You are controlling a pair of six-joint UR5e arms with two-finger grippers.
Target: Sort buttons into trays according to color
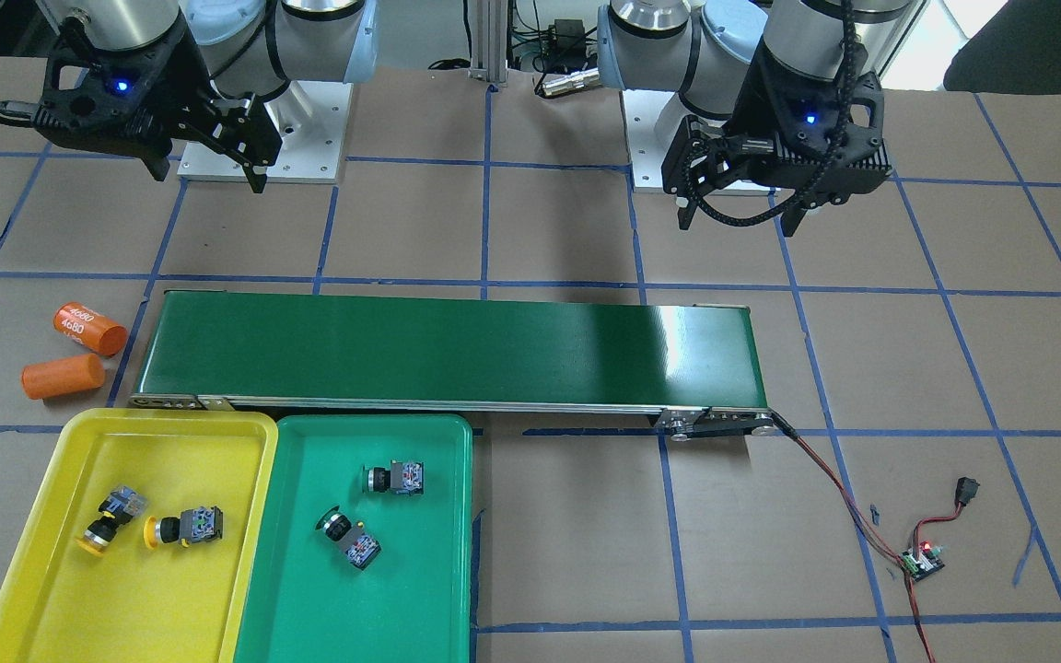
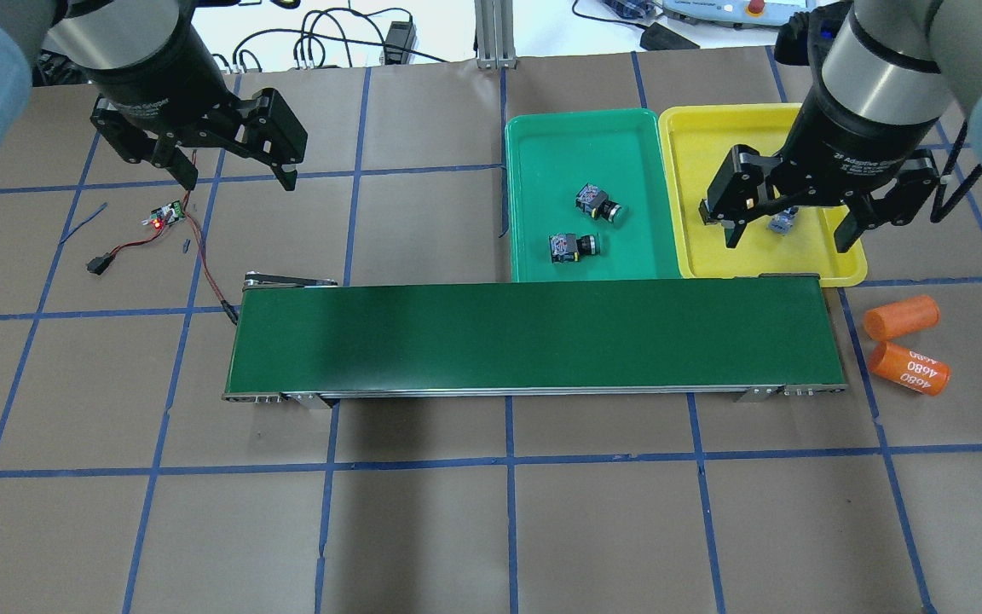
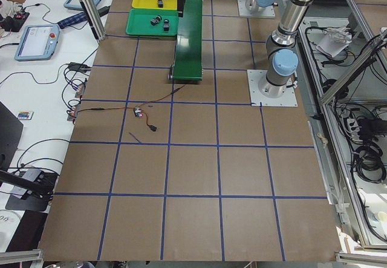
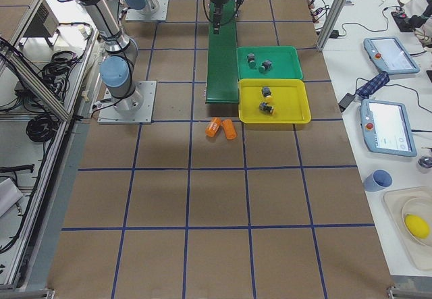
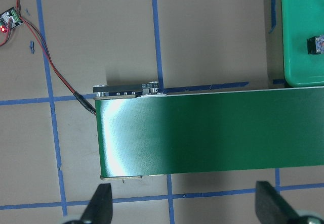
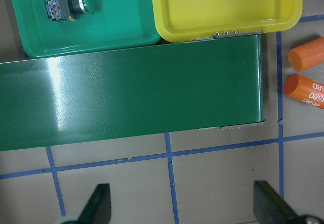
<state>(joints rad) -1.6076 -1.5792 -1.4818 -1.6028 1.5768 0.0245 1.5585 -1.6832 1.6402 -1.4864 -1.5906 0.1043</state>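
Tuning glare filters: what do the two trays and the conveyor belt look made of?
Yellow tray and green tray: likely moulded plastic, smooth, semi-gloss; rounded corners, soft sheen. Conveyor belt: probably rubber or PVC, dark green, fine weave texture, bright glare patch near one end.

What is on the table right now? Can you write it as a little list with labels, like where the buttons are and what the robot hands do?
yellow plastic tray: holds two yellow-capped push-buttons, on their sides
green plastic tray: holds two green-capped push-buttons, on their sides
long dark-green conveyor belt: no buttons on it
left gripper: open, holding nothing, raised over the table
right gripper: open, holding nothing, raised over the table
two orange cylinders: on the table beside the belt's end
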